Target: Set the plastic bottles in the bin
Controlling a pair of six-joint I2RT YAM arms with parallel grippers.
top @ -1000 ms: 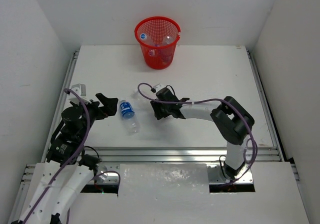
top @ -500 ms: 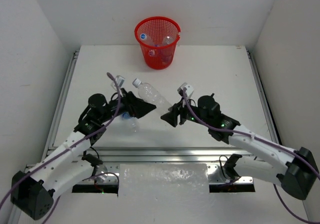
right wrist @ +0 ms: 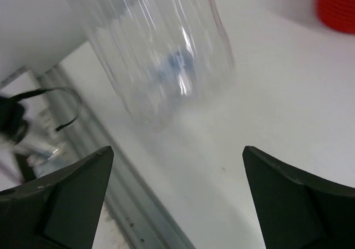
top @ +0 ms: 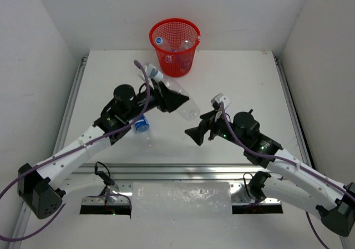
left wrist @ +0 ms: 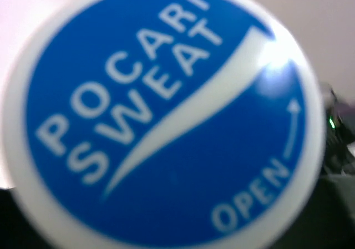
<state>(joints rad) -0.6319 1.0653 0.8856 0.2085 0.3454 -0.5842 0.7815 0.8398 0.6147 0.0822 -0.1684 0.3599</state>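
L gripper (top: 175, 101) was clamped on the unlabelled clear bottle (top: 190, 111), aloft at frame centre, cap pointing upper left, base lower right, bin (top: 173, 66) close above at top centre; R gripper (top: 198, 128) gaped empty below the base.

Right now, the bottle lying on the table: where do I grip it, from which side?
Grip the bottle across its clear body, just near of the blue label, coming straight down. It lies on its side, long axis roughly near-to-far, so the gripper closes left-right on the round walls. The right gripper is open and free; the left gripper holds another bottle.
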